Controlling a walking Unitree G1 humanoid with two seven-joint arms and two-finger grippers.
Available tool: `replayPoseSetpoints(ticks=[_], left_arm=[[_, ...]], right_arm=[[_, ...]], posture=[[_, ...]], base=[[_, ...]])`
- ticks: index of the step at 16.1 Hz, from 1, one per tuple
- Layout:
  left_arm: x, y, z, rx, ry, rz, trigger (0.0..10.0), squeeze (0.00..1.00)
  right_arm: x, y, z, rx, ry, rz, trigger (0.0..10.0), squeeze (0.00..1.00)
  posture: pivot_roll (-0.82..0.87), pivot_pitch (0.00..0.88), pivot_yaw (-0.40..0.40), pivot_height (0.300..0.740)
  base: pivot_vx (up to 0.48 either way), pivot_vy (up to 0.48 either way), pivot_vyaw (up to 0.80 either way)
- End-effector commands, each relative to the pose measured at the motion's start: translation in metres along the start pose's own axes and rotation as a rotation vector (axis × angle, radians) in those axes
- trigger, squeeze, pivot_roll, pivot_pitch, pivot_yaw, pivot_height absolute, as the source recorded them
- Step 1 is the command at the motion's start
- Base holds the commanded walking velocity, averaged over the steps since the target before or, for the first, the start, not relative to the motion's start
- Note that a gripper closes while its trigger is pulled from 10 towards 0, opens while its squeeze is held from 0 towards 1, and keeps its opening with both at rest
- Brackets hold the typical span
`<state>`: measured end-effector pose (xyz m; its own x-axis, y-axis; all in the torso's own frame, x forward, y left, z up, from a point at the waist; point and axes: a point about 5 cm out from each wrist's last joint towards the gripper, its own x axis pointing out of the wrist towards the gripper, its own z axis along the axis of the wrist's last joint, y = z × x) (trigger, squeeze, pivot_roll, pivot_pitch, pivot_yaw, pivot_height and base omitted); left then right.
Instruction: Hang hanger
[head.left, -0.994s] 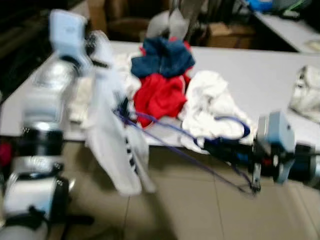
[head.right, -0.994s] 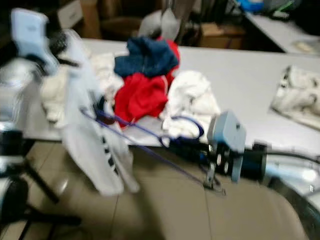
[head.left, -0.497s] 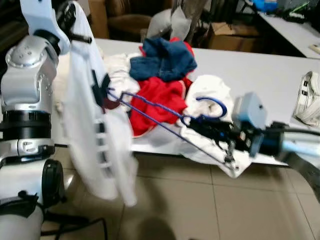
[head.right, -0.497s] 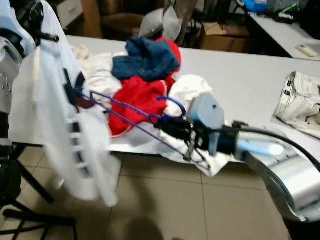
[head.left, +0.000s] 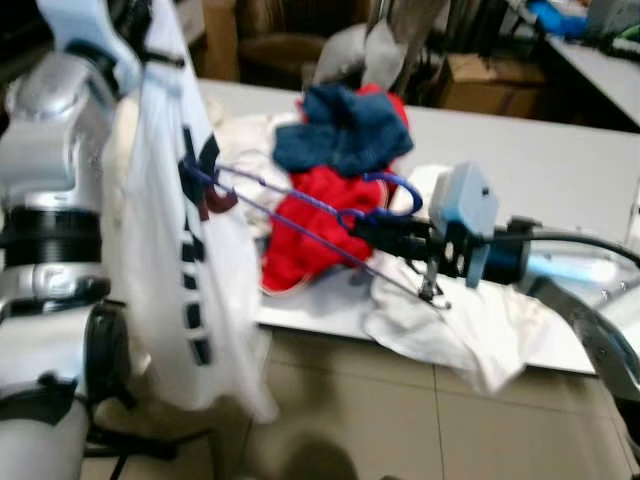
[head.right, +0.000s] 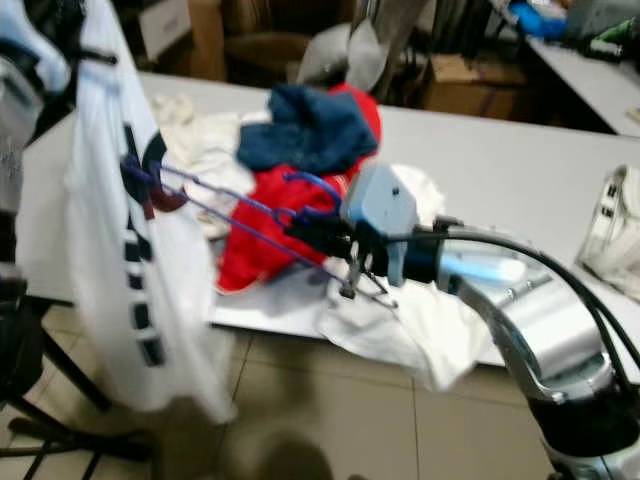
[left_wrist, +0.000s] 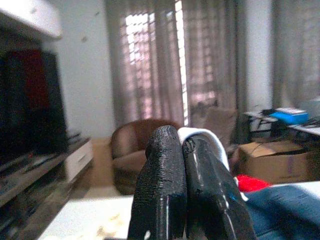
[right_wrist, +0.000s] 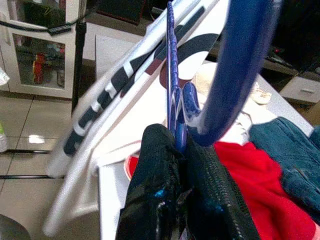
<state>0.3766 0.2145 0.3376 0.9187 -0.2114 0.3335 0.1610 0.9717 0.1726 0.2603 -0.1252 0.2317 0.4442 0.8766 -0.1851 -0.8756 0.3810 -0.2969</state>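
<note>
A blue wire hanger is held level above the table's front edge, with my right gripper shut on its neck just below the hook. In the right wrist view the black fingers pinch the blue wire. The hanger's far end sits in front of the dark print on a white shirt. That shirt hangs down from my raised left gripper, which is shut on a fold of its white cloth at the upper left.
A grey table carries a heap of clothes: a red garment, a blue one and white cloth drooping over the front edge. Cardboard boxes and an armchair stand behind. Tiled floor lies below.
My right gripper has carried the hanger left towards the shirt. The hanger's end is in front of the shirt's dark print. The camera has shifted too.
</note>
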Motion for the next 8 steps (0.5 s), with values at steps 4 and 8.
replayPoseSetpoints(ticks=[4,8], left_arm=[[0.004,-0.015,0.017,-0.004,-0.071,-0.090,10.0,0.00],[0.003,-0.030,0.027,0.005,-0.065,-0.227,10.0,0.00]], right_arm=[[0.009,-0.005,-0.002,-0.027,0.002,0.017,10.0,0.00],[0.025,-0.013,0.001,-0.036,-0.014,0.027,10.0,0.00]], posture=[[-0.02,0.000,-0.015,0.740],[-0.02,0.000,-0.009,0.740]], base=[[0.325,0.000,0.00],[0.155,0.000,0.00]])
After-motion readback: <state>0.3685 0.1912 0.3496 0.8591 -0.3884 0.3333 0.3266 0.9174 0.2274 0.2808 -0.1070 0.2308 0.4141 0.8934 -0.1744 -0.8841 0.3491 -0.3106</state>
